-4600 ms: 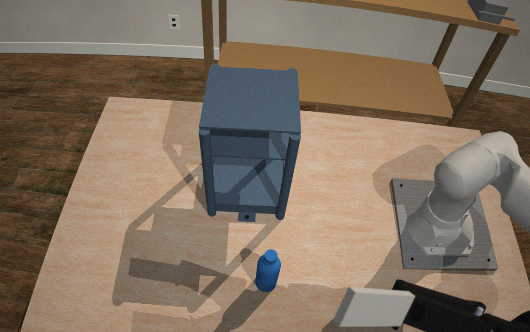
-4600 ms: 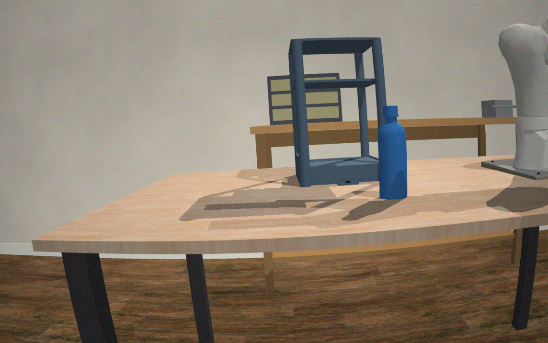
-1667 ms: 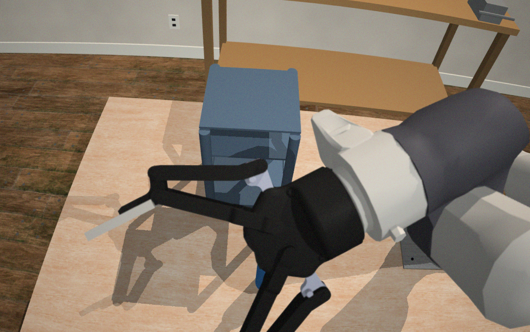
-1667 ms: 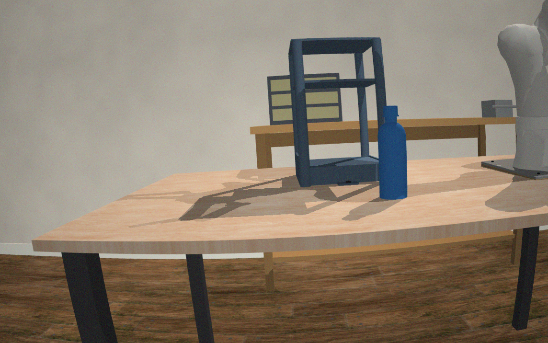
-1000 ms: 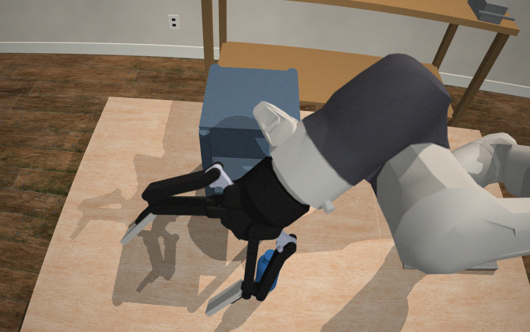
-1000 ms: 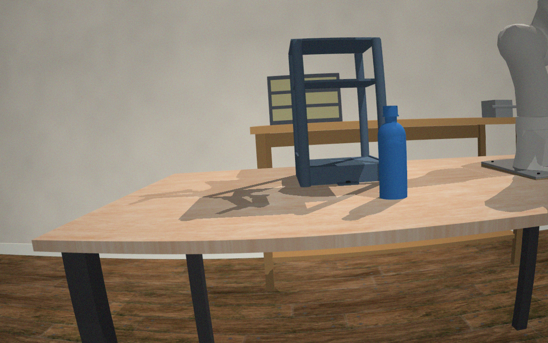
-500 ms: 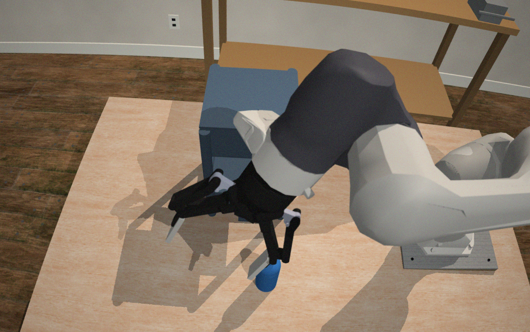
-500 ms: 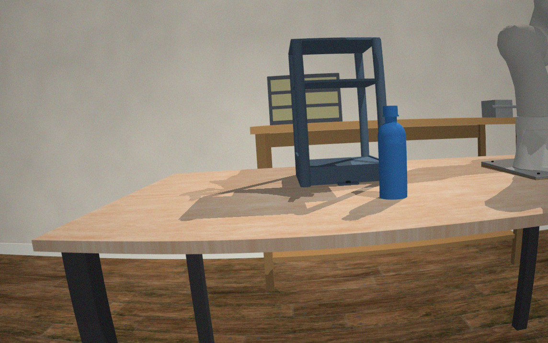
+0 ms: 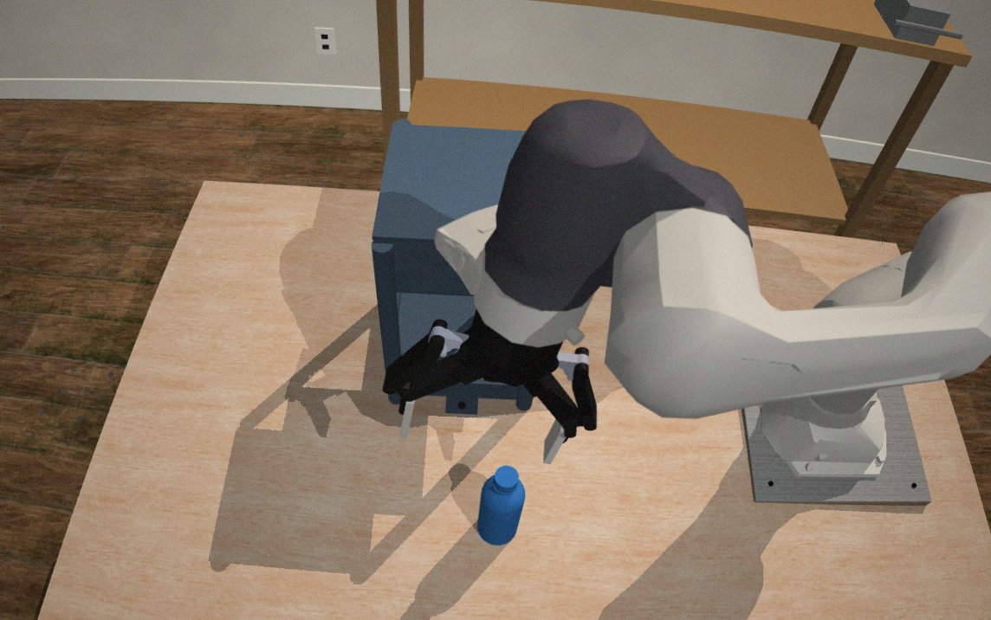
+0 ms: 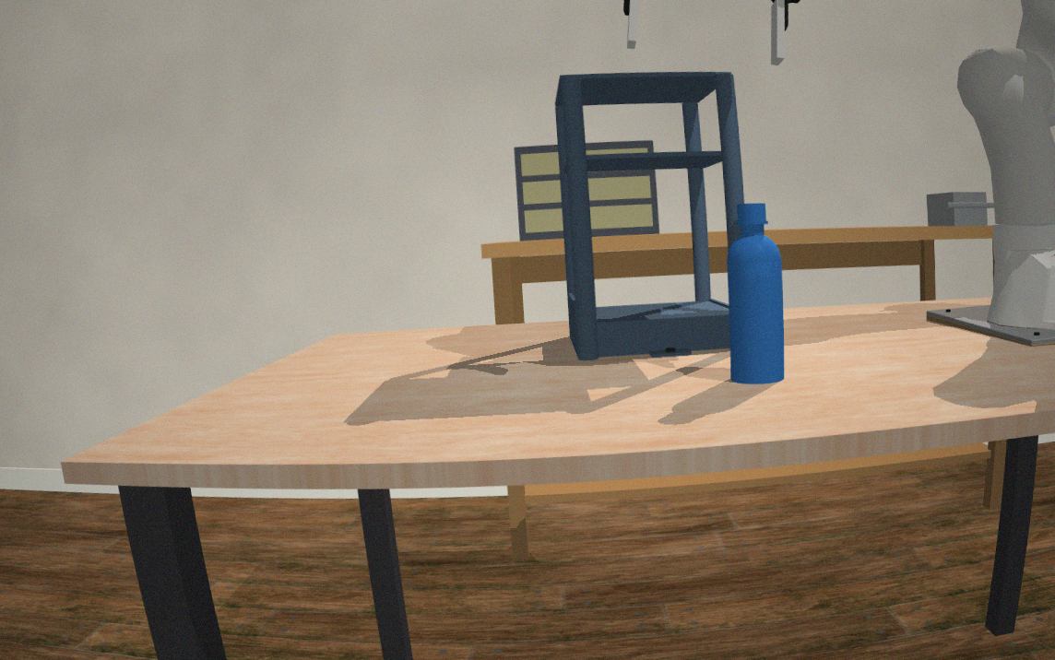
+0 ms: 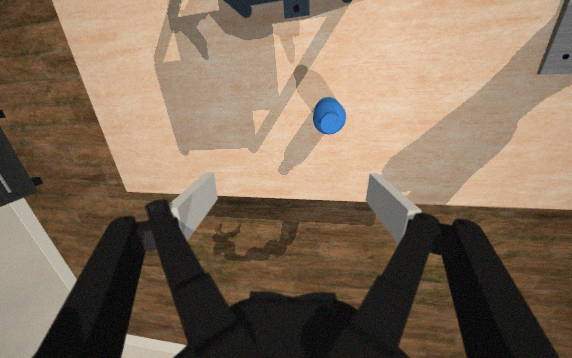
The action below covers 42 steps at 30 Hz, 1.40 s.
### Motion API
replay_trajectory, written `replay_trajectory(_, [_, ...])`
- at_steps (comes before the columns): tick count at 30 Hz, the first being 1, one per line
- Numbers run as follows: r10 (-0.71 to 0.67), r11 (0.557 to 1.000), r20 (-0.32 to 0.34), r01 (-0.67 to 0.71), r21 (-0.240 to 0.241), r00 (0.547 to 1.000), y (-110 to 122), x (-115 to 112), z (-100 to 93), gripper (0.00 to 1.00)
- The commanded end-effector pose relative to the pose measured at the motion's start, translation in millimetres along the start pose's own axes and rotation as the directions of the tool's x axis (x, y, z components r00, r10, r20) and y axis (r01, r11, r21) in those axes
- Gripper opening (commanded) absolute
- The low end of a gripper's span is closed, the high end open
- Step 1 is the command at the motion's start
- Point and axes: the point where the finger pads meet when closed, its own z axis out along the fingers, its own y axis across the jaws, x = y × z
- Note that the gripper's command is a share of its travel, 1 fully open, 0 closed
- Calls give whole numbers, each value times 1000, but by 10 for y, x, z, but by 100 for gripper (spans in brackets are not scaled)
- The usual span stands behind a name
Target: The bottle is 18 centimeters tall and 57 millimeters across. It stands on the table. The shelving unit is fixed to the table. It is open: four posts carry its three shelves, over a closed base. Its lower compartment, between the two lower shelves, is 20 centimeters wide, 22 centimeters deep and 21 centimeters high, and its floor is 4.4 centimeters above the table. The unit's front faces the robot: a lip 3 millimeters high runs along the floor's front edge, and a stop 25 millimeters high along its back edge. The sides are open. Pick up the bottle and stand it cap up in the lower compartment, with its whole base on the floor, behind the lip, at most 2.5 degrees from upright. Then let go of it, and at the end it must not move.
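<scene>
High above the table (image 10: 435,435), the gripper (image 9: 478,431) is hanging with its fingers spread as wide as they go and nothing between them. That wide spread is suiting the job ahead, I judge, since the bottle (image 10: 754,311) is a fairly broad cylinder and the pads will need room to pass on either side of it.

The bottle is standing upright, cap up, on the table just in front of the shelf (image 10: 576,233), apart from it and nearer the robot's side. From the wrist view the cap (image 11: 329,115) is showing as a round disc ahead of the fingertips and roughly between their lines, so the wrist is looking nearly straight down. In the exterior view only the two pad tips (image 10: 632,29) are poking in at the upper edge, above the shelf top, so the hand is sitting well clear of everything.

The lower compartment is standing open at front and sides, with nothing seen in it. A side grip low on the body, rather than from above, would probably be leaving headroom under the middle board when sliding the bottle in over the lip.
</scene>
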Motion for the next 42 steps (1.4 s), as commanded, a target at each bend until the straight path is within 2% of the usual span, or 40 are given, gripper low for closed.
replay_trajectory(1, [-72,991,-42,67,-115,997,340,262,118,100])
replay_trajectory(4, [-79,988,-50,71,-139,996,406,325,142,100])
replay_trajectory(27, [-79,988,-50,71,-139,996,407,325,142,100])
replay_trajectory(28, [-79,988,-51,72,-139,996,407,325,142,46])
replay_trajectory(30, [-88,987,-84,76,-140,993,414,331,137,46])
replay_trajectory(32, [-88,987,-84,76,-140,993,414,331,137,46])
replay_trajectory(33, [-99,987,-125,81,-141,987,422,338,131,46])
replay_trajectory(35, [-129,985,-261,93,-146,957,445,366,113,46])
replay_trajectory(38, [-148,984,-372,98,-151,916,460,390,99,46])
replay_trajectory(42, [-167,983,-518,99,-157,839,474,422,84,46])
